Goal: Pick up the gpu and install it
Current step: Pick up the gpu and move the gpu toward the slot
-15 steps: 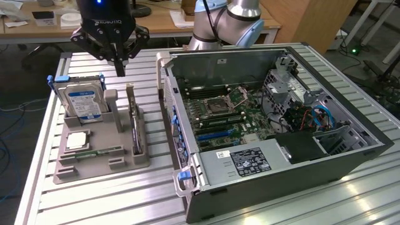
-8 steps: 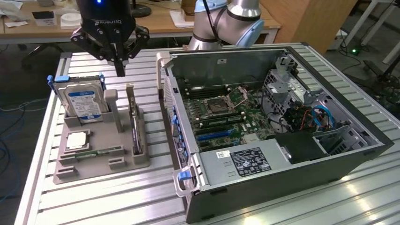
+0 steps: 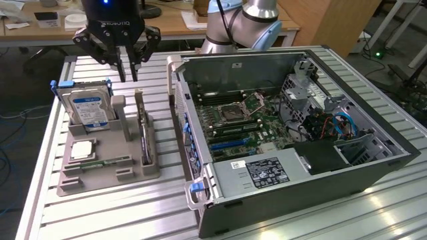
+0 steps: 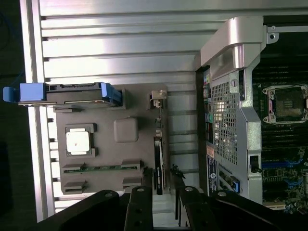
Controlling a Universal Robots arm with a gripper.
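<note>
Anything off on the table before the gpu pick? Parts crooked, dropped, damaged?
Nothing stands out. The gpu stands on edge in its slot of the gray holder. The hard drive sits upright in its own slot. The open gripper hangs above them, empty. No damage visible.

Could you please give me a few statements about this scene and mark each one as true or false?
1. The gpu stands on edge in the grey holder, not in the computer case. True.
2. The gripper is shut on the hard drive. False: it hangs open above the holder, holding nothing, and the hard drive stands in its own slot.
3. The computer case lies with its side open, showing the motherboard. True.
4. The hard drive stands between the gpu and the computer case. False: the gpu stands between the hard drive and the case.
</note>
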